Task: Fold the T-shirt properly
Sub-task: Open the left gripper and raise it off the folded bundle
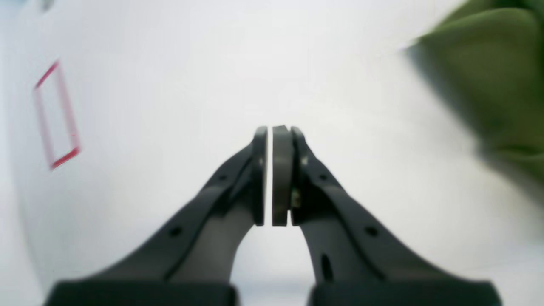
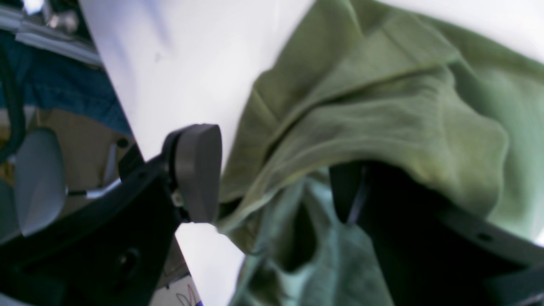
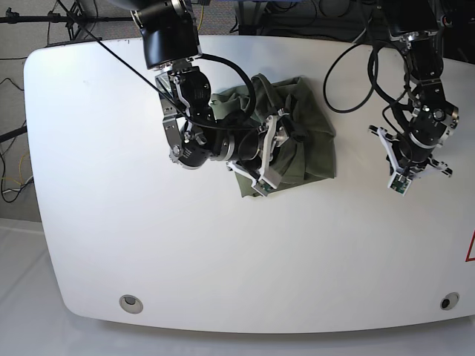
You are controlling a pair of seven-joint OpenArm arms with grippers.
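Observation:
The olive-green T-shirt (image 3: 310, 144) lies bunched in a crumpled heap at the middle back of the white table (image 3: 148, 245). My right gripper (image 3: 272, 150) is down on its left part, jaws part open. In the right wrist view one pad (image 2: 197, 170) is bare beside the shirt (image 2: 382, 110), whose folds drape over the other finger (image 2: 395, 221). My left gripper (image 3: 407, 169) hovers over bare table to the right of the shirt. In the left wrist view it (image 1: 270, 174) is shut and empty, with the shirt's edge (image 1: 493, 72) at the upper right.
A red tape outline (image 1: 57, 114) marks the table near its right edge (image 3: 470, 247). Two round holes (image 3: 131, 301) (image 3: 445, 302) sit near the front edge. Cables (image 3: 349, 67) hang at the back. The table edge (image 2: 127, 127) runs close to my right gripper.

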